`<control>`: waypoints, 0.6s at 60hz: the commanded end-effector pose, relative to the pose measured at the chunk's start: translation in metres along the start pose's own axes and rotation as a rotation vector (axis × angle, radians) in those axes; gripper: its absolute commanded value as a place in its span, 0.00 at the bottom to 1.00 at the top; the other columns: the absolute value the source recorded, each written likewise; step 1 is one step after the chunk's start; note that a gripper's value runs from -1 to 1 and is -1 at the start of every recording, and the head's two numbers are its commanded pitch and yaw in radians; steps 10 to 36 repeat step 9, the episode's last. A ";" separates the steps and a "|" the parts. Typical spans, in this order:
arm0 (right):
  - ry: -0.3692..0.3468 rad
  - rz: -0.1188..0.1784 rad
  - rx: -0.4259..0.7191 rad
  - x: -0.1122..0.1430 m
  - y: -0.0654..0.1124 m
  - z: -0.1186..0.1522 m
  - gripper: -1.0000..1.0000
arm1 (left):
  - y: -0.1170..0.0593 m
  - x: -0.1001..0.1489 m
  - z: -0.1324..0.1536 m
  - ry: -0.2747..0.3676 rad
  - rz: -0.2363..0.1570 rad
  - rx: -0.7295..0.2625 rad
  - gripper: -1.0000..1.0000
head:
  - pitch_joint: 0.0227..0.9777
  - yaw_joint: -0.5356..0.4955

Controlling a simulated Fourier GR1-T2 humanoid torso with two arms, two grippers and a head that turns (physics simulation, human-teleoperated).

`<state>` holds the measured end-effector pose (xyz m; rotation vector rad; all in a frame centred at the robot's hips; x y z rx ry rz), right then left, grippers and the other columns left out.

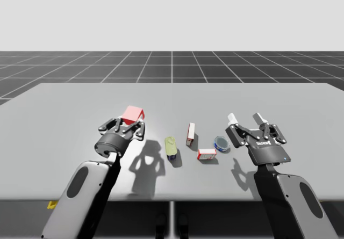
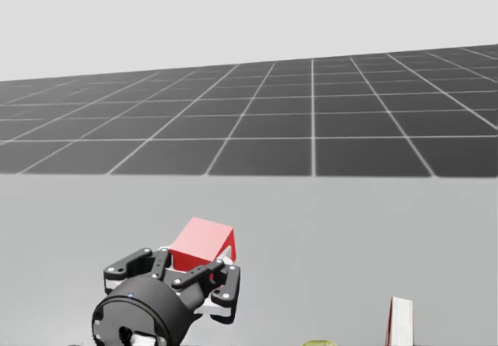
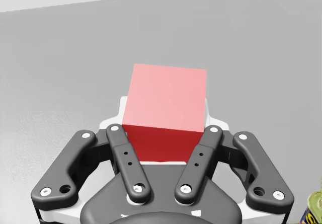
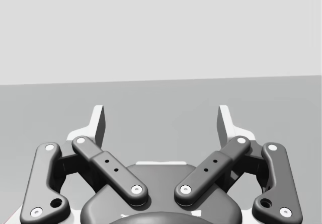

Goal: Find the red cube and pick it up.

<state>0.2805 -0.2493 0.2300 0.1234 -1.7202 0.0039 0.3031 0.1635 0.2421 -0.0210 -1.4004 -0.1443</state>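
Observation:
The red cube (image 1: 133,113) is held tilted between the fingers of my left gripper (image 1: 130,122), which is shut on it at the table's left middle. In the left wrist view the red cube (image 3: 166,100) sits between the white fingertips (image 3: 122,104), which press on its two sides. In the head view the red cube (image 2: 202,244) sticks out of that gripper (image 2: 204,265). The arm's shadow falls on the table to the right of the hand. My right gripper (image 1: 246,118) stands open on the right with nothing between its fingers (image 4: 97,123).
Between the arms lie a green can (image 1: 171,147) on its side, an upright red and white box (image 1: 190,134), a small red and white box (image 1: 207,153) and a round blue tin (image 1: 221,143). The grey table (image 1: 64,115) extends far to the back.

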 end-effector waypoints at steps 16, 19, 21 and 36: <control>0.003 -0.001 0.002 -0.001 -0.001 0.000 0.00 | 0.003 0.091 0.013 -0.202 -0.049 -0.092 1.00 | 0.39 0.69; 0.003 -0.001 0.002 -0.001 -0.001 0.000 0.00 | 0.003 0.091 0.013 -0.202 -0.049 -0.092 1.00 | 0.39 0.69; 0.003 -0.001 0.002 -0.001 -0.001 0.000 0.00 | 0.003 0.091 0.013 -0.202 -0.049 -0.092 1.00 | 0.39 0.69; 0.003 -0.001 0.002 -0.001 -0.001 0.000 0.00 | 0.003 0.091 0.013 -0.202 -0.049 -0.092 1.00 | 0.39 0.69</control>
